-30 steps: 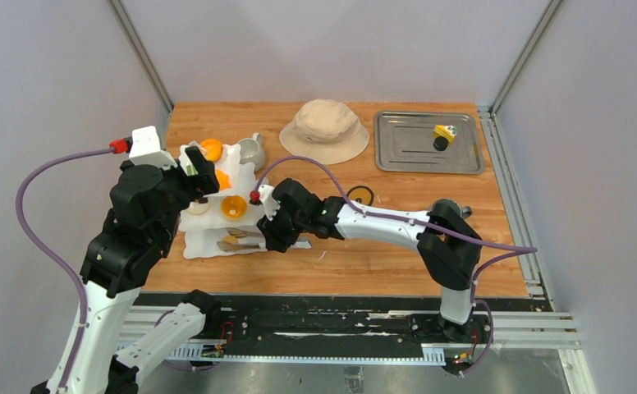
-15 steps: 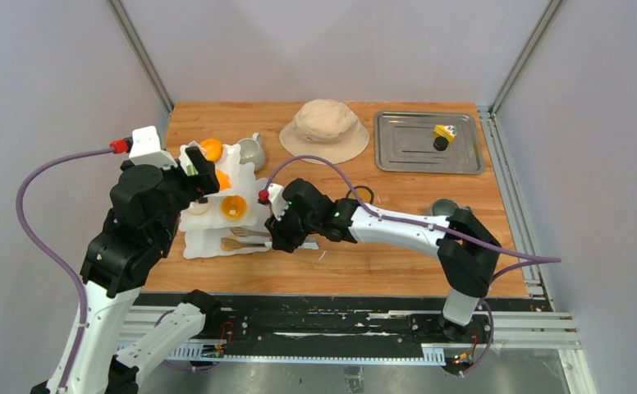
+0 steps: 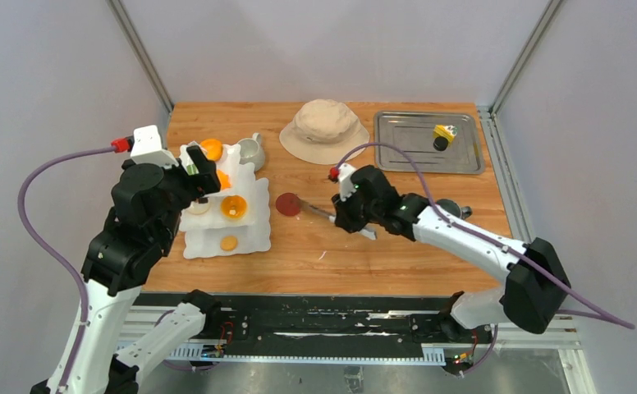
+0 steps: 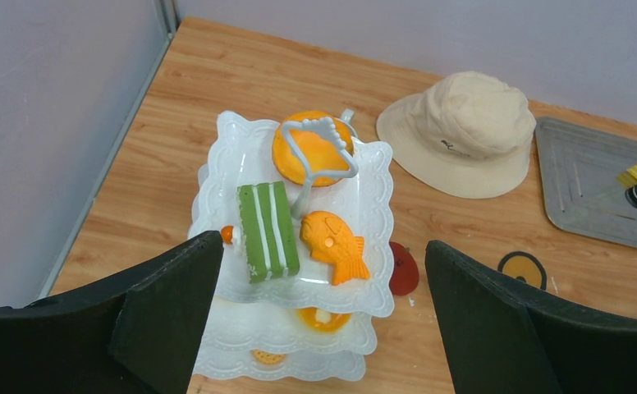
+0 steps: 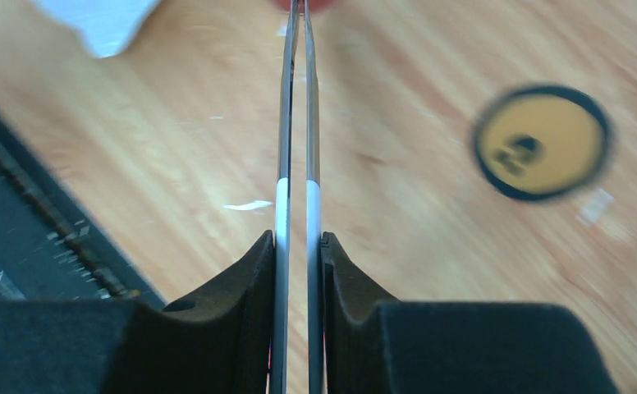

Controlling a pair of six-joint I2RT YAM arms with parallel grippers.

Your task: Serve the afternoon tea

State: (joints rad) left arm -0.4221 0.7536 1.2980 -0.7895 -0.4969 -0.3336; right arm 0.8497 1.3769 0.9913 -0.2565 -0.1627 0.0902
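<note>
Wooden table [image 3: 381, 254]: right pincer [image 5: 297, 242] clamps tongs [image 5: 286, 123], tips cut off; left pincer [image 4: 319, 246] wide; grey mug [image 3: 253, 151] half-hidden.

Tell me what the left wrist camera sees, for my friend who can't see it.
A white three-tier stand seen from above, its top tier holding a green striped cake, an orange fish pastry and a round orange pastry. The open left gripper hangs over it; a beige hat lies to the right.

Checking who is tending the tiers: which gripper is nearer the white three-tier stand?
Left. The left gripper hovers open directly above the stand. The right gripper, shut on the tongs, sits off to the stand's right, apart from it.
</note>
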